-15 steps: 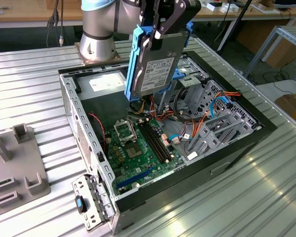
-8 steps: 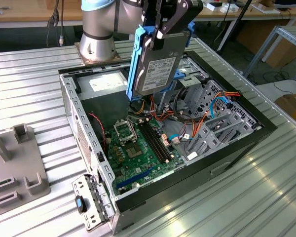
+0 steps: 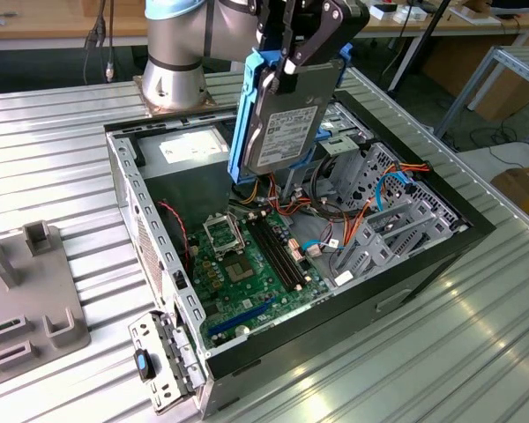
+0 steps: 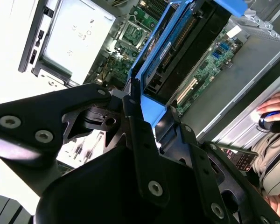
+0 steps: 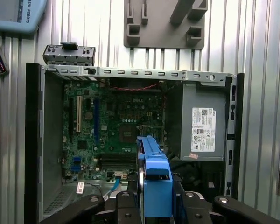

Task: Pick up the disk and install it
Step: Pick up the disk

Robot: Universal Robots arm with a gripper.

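Ribbed metal table (image 3: 62, 150), with an open computer case (image 3: 145, 220) lying flat on it, lid off.

Exterior view. The arm (image 3: 172, 53) has its base on the table just behind the case. The gripper (image 3: 297, 63) is clamped on the upper edge of the disk (image 3: 286, 119). The disk hangs upright and slightly tilted in the air over the rear half of the case, touching nothing below. Beneath it the power supply (image 3: 189, 150) sits toward the exterior view's left. The drive cage (image 3: 383, 220), threaded with orange and blue cables (image 3: 363, 220), sits toward the right. The motherboard (image 3: 247, 264) is nearer the camera. A grey fixture plate (image 3: 26, 308) lies well apart at the view's left. A hinged bracket (image 3: 163, 361) juts out from the near corner of the case. Bare table runs along the case's sides.

Second wrist view. The black fingers (image 4: 136, 135) are closed on the disk's blue rail, and the disk's far end reaches out above the motherboard. A person's hand (image 4: 276, 105) rests outside the case wall.

First wrist view. This looks straight down into the case. The disk is seen edge-on between the fingers, above the seam between motherboard and power supply. Case walls frame the opening all round. The fixture plate and bracket lie outside one wall, and a blue-edged teach pendant is near a corner.
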